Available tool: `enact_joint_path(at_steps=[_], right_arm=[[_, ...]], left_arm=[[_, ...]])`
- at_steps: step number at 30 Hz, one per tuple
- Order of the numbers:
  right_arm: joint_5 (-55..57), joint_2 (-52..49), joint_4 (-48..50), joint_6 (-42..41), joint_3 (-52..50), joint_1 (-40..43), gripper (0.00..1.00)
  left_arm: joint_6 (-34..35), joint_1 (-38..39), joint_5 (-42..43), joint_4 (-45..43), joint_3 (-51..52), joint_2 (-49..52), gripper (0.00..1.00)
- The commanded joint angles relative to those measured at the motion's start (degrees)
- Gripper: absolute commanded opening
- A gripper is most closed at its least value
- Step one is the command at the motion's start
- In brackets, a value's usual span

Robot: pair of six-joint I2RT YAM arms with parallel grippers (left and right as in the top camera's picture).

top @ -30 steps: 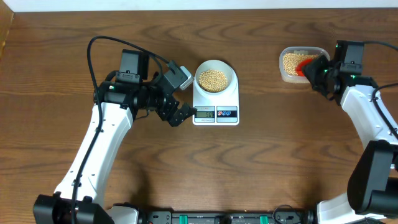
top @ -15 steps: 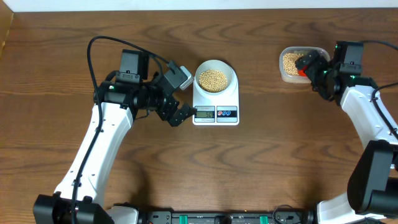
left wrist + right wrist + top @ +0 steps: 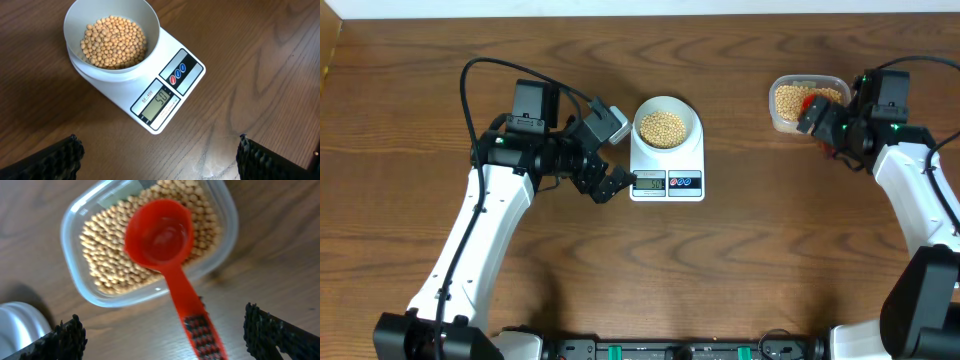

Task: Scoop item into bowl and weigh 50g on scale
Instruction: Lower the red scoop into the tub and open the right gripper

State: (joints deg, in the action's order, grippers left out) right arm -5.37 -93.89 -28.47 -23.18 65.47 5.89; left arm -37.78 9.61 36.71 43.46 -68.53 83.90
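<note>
Tan beans (image 3: 114,41) half-fill the white bowl (image 3: 150,17), which sits on the white scale (image 3: 120,92) at the end away from its display (image 3: 161,100). The left gripper (image 3: 159,150) hovers beside the scale's display end, jaws spread and empty. The right gripper (image 3: 162,322), also spread, hangs over a clear container (image 3: 227,235) of beans. A red scoop (image 3: 160,237) rests inside, its handle unclasped between the fingers.
</note>
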Motion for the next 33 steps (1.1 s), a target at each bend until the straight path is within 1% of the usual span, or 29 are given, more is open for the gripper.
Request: enact_joint_path(at_steps=[1, 7, 13, 15, 18, 27, 33], right_arm=[[4.66, 0.96, -1.16, 4.35, -0.22, 0.02, 0.99], [4.59, 1.53, -1.44, 8.22, 0.57, 0.02, 0.99], [4.59, 3.76, -5.90, 17.51, 3.30, 0.02, 0.99], [4.44, 4.96, -8.96, 22.14, 4.68, 0.00, 0.99], [4.37, 6.67, -13.18, 26.21, 6.62, 0.02, 0.99], [3.72, 12.92, -13.79, 26.25, 7.06, 0.02, 0.99], [3.74, 13.20, -14.08, 26.25, 6.82, 0.02, 0.99]], left_arm=[[-0.79, 0.13, -0.26, 0.09, 0.50, 0.00, 1.00], [-0.79, 0.13, -0.26, 0.09, 0.50, 0.00, 1.00], [-0.79, 0.13, -0.26, 0.11, 0.50, 0.00, 1.00], [-0.79, 0.13, -0.26, 0.11, 0.50, 0.00, 1.00], [-0.79, 0.13, -0.26, 0.11, 0.50, 0.00, 1.00], [-0.79, 0.13, -0.26, 0.11, 0.50, 0.00, 1.00], [-0.79, 0.13, -0.26, 0.11, 0.50, 0.00, 1.00]])
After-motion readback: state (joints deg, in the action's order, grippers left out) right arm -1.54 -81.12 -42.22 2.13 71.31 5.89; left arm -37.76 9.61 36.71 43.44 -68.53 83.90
